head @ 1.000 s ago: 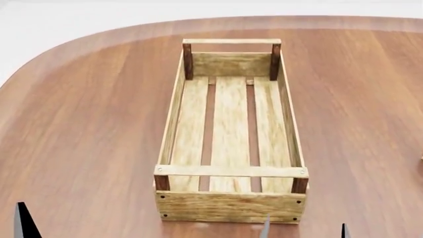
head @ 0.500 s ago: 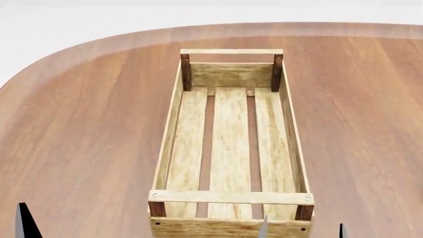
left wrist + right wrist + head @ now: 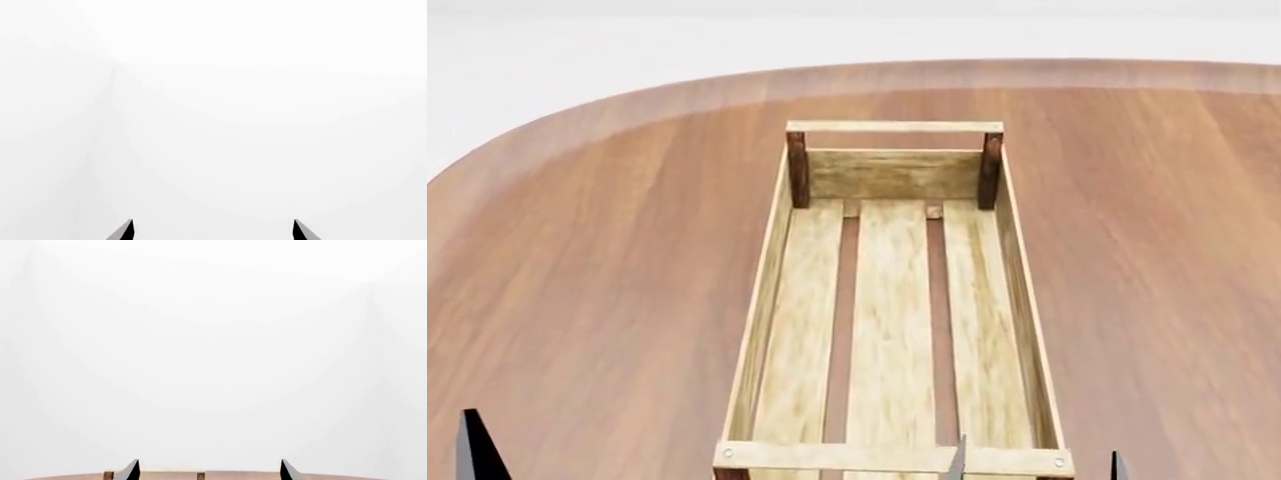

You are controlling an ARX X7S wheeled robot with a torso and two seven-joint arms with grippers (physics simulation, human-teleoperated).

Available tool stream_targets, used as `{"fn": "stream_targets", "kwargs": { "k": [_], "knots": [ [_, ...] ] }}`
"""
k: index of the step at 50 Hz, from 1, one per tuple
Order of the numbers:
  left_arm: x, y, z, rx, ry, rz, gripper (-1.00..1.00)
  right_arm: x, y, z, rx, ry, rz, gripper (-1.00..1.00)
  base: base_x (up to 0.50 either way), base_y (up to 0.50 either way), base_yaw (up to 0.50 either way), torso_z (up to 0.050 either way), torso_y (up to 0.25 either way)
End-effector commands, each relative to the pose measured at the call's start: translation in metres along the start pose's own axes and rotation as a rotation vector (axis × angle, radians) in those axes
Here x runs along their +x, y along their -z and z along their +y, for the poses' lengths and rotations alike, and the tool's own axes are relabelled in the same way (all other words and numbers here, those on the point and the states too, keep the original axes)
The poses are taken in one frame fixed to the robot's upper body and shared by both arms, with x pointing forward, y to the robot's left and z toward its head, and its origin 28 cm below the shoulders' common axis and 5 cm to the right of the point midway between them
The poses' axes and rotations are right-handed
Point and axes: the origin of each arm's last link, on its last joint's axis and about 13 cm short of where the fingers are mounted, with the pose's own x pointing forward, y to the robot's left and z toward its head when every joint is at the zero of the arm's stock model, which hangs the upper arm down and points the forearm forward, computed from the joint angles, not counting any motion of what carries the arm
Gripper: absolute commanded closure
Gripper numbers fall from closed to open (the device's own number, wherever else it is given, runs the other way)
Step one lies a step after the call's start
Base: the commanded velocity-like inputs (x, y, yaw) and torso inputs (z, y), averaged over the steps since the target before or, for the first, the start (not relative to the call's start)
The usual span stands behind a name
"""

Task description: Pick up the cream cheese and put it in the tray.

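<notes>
The tray (image 3: 767, 300), a long light-wood crate with a slatted bottom and dark corner posts, lies lengthwise in the middle of the head view and holds nothing. Its near end is cut off by the picture's lower edge. A strip of it shows in the right wrist view (image 3: 167, 475). The cream cheese is out of view. My right gripper (image 3: 1038, 465) is open and empty by the tray's near right corner; only its tips show (image 3: 209, 470). My left gripper (image 3: 213, 230) is open and empty; one fingertip (image 3: 474, 445) shows at the head view's lower left.
The tray rests on a brown wooden table (image 3: 587, 250) with a rounded far-left edge; white floor or wall lies beyond it. Both wrist views face mostly blank white.
The tray has slid down the head view and appears larger, its near end now cut off by the lower edge; the view has shifted. The gripper tips hold their places.
</notes>
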Motion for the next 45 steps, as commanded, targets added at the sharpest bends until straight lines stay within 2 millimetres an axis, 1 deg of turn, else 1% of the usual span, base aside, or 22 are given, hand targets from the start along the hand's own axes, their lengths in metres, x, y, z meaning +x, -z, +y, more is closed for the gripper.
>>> {"fn": "stream_targets", "kwargs": {
  "k": [1, 45],
  "knots": [
    [0.0001, -0.0006, 0.0007, 0.001, -0.003, -0.003, -1.00, 0.0000, 0.0002, 0.0003, -0.004, 0.000, -0.001, -1.00, 0.18, 0.00, 0.00, 0.000, 0.000],
    [-0.0001, 0.0000, -0.0001, 0.000, 0.003, -0.001, -1.00, 0.0008, 0.0001, 0.0020, -0.003, -0.001, 0.000, -1.00, 0.18, 0.00, 0.00, 0.000, 0.000]
  ]
}}
